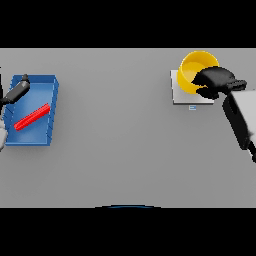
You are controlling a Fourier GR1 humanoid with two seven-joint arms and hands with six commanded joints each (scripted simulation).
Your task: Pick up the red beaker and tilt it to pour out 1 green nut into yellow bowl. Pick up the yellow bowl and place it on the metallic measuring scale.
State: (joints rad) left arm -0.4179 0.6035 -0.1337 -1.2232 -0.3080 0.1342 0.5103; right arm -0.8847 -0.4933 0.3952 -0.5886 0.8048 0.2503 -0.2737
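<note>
Head view looks down on a broad grey surface (pixel 125 150) with things at its two far corners and a wide bare stretch between them. At the left sits a blue tray (pixel 52 107), a shallow rectangular bin, and in it lies a red beaker (pixel 32 116), seen as a long thin red bar whose long axis runs on a slant from near-left up to far-right. The left hand (pixel 19 89) hangs over the tray's far-left corner, clear of the beaker; whether its fingers are apart or together I cannot tell. At the far right the metallic measuring scale (pixel 176 92) shows as a pale square plate, and the yellow bowl (pixel 192 67) already stands on it, round, deep and bright, its hollow facing up. The right hand (pixel 216 82) is at the bowl's near-right rim, with dark fingers curled round that edge, so it reads as clamped on the bowl. No green nut can be made out in the bowl or anywhere else. As I judge it, the bowl lies directly under and to the left of the right hand, so letting go and drawing back to the right is what the coming move turns on.
</note>
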